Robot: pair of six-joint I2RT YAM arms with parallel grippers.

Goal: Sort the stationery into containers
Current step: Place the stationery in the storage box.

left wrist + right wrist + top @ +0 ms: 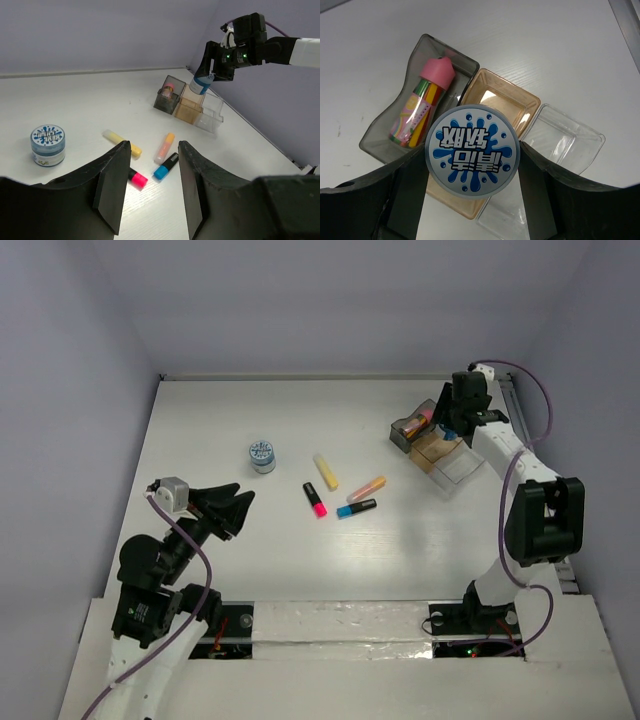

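Right claw (472, 156): clamped across the sides of a blue-white lidded tub, hanging over the amber tray (522, 100) — I judge letting go comes next
Left claw (150, 185): jaws apart, nothing between them, above the tabletop (90, 100)
Grey tray (380, 137): holds a pink-capped clear tube of coloured sticks; clear tray (580, 145) looks empty, though glare makes that hard to call
Second lidded tub: upright, left of the highlighters (326, 471)
Handling: tub seems light, stiff, smooth-walled — I'd take it across the round sides; highlighters may roll, so pinch mid-barrel
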